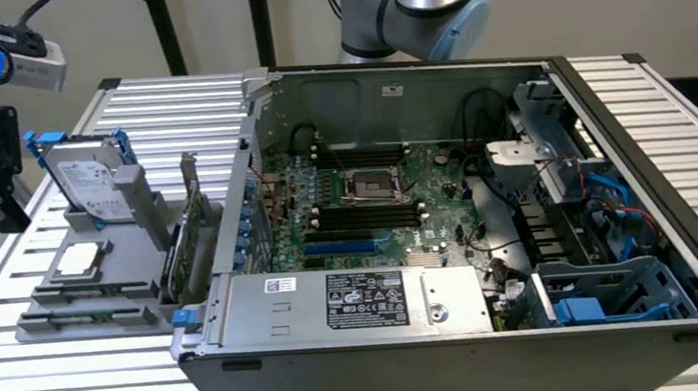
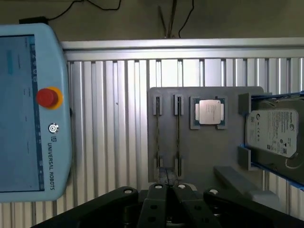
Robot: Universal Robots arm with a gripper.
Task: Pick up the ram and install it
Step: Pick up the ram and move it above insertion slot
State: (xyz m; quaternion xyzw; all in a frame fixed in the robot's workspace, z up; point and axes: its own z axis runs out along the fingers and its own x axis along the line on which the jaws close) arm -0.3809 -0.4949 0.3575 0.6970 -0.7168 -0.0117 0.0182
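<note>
Overhead, black two-finger gripper [image 2: 168, 190] closed and empty, thin edge-on ram [image 2: 178, 135] slotted in flat grey plastic tray [image 2: 228, 156] just beyond it

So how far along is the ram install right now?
Nothing looks done yet. Two thin ram sticks stand edge-on in the gray holder, and the motherboard's memory slots look unfilled. The gripper hovers over one end of the holder, by those sticks. Picking one up and seating it are both left.

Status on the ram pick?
Gripper over edge of grey slotted tray, near its two narrow slots. Ram: possibly thin dark strips in those slots, cannot confirm. Square silver processor, silver hard drive sit beside, clear of slots.
</note>
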